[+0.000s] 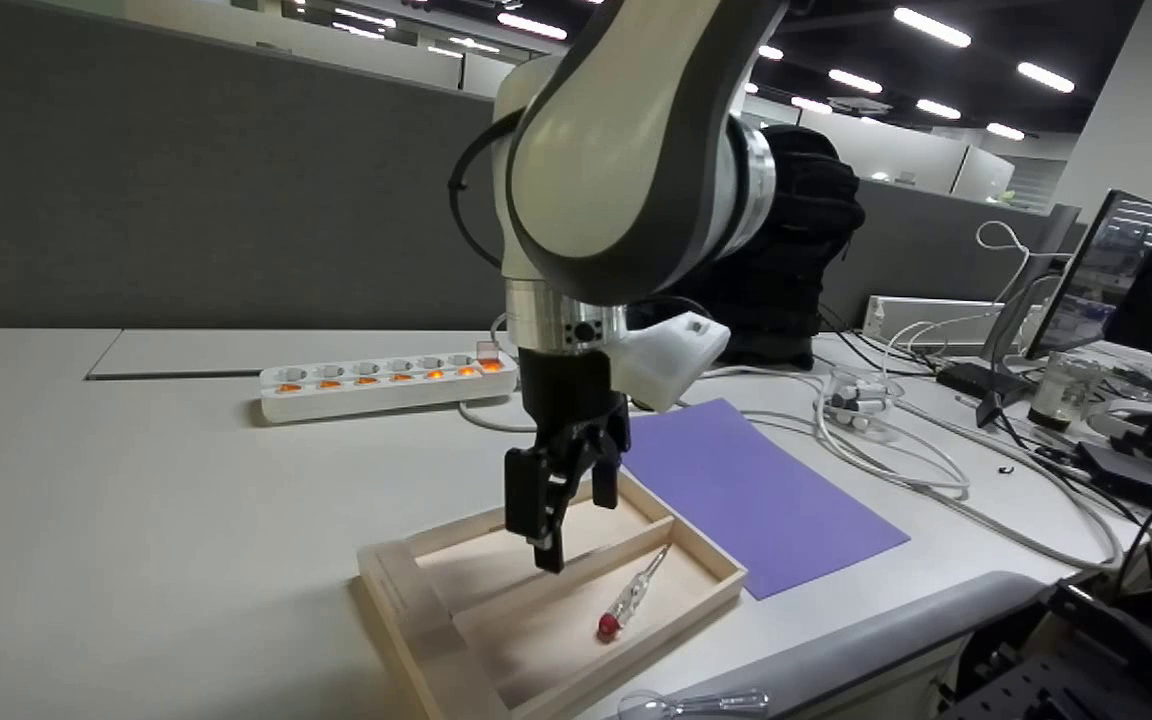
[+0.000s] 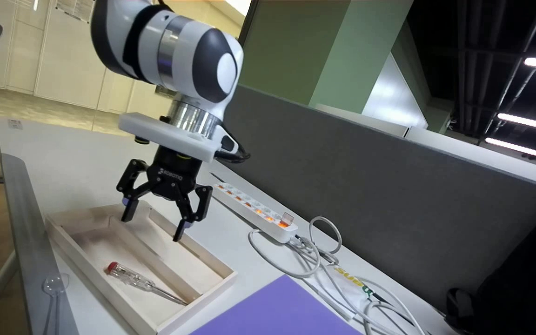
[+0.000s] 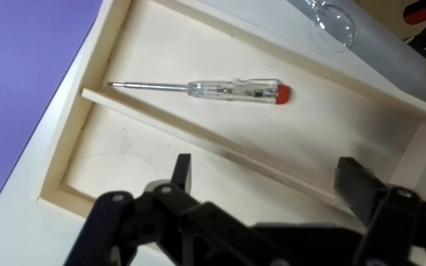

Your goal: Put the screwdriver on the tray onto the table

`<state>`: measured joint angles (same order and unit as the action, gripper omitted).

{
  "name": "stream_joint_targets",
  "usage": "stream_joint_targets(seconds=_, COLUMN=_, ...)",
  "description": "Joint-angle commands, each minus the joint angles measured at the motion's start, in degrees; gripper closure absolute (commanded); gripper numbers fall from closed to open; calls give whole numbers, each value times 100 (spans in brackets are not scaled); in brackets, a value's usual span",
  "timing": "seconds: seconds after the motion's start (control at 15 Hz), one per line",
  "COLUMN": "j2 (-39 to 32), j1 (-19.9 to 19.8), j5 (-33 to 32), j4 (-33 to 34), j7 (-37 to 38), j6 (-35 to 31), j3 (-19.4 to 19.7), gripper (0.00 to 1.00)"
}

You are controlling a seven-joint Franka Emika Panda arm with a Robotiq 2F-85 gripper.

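The screwdriver, with a clear handle, red end cap and thin silvery shaft, lies in one compartment of the tray in both exterior views (image 1: pixel 633 598) (image 2: pixel 140 281) and in the wrist view (image 3: pixel 231 91). The pale wooden tray (image 1: pixel 391 600) (image 2: pixel 86 265) (image 3: pixel 76 111) has a low rim and a divider, and rests on the pale table (image 1: pixel 186 520) (image 2: pixel 72 158) (image 3: pixel 9 229). My gripper (image 1: pixel 577 530) (image 2: pixel 152 227) (image 3: pixel 266 162) is open and empty above the tray. Its fingers point down, apart from the screwdriver, nearer the other compartment and the tray's far end.
A flat purple sheet (image 1: pixel 756 490) (image 2: pixel 277 311) (image 3: pixel 24 66) lies beside the tray. A white power strip (image 1: pixel 386 390) (image 2: pixel 254 209) and cables (image 1: pixel 886 470) lie behind. A clear spoon-like item (image 1: pixel 696 704) (image 3: pixel 335 27) lies by the table edge. A grey partition (image 1: pixel 206 200) stands behind the table.
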<state>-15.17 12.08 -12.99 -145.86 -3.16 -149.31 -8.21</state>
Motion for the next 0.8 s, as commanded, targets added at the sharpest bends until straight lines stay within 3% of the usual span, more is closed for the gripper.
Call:
stream_joint_targets(seconds=0.0, j2=434, j1=434, j5=-679, j4=-540, j7=1162, j6=-330, j3=199, gripper=0)
stream_joint_targets(seconds=0.27, j2=654, j1=621, j5=-1256, j4=-887, j7=2191, j6=-497, j3=407, gripper=0)
stream_joint_targets(seconds=0.4, j2=657, j1=370, j5=-869, j4=-1039, j7=1666, j6=-709, j3=230, gripper=0)
stream_joint_targets(seconds=0.47, j2=426, j1=468, j5=-997, j4=-746, j7=1756, j6=-498, j3=252, gripper=0)
stream_joint_targets(seconds=0.73, j2=466, j1=401, j5=-924, j4=-882, j7=1683, j6=-640, j3=250, gripper=0)
